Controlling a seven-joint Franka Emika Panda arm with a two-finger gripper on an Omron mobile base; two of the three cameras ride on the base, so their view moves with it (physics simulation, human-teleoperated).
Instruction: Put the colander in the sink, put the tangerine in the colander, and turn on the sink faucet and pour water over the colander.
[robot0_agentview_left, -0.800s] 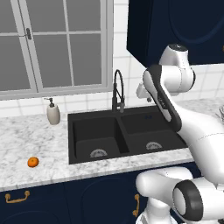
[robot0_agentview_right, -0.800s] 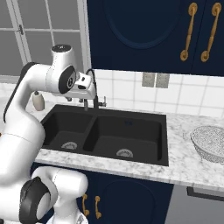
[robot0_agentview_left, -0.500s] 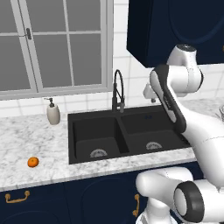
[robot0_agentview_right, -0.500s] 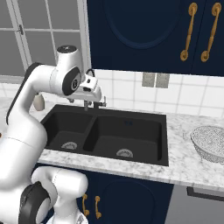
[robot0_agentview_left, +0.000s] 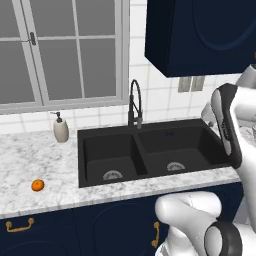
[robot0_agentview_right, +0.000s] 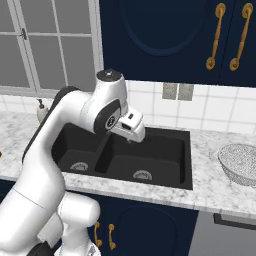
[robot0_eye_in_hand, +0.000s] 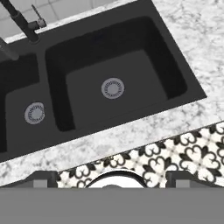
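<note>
While pincer (robot0_agentview_right: 134, 134) hovers open, colander (robot0_agentview_right: 241, 163) apparently sits well apart.

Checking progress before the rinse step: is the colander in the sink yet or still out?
Out. The colander sits on the counter right of the sink; both basins are empty.

base views flank the sink (robot0_agentview_left: 150, 150); hand view looks straight down.

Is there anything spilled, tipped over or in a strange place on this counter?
Nothing stands out. The colander sits upright right of the sink, the tangerine rests on the counter left of it, and no water runs.
</note>
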